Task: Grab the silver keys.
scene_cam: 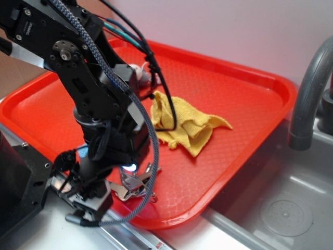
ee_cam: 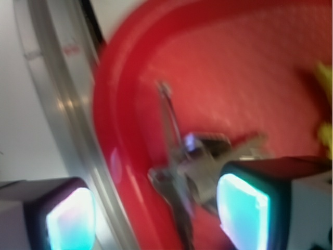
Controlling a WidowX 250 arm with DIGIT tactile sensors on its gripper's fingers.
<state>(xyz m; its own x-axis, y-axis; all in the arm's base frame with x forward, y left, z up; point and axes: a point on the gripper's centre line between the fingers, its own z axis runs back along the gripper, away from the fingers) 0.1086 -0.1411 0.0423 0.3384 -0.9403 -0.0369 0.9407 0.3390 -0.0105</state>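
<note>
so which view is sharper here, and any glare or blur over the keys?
Exterior view is the sharper one: silver keys readable at the red tray's near rim, part hidden by the arm, with a small blue-white glint just above them. Wrist view is motion-blurred throughout; keys smeared, both tool fingers' pads glow washed-out cyan, yellow cloth just a blur at the right edge.

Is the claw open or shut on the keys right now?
Open. In the wrist view the claw has its pads wide apart, the silver keys lying between them on the red tray, not pinched.
</note>
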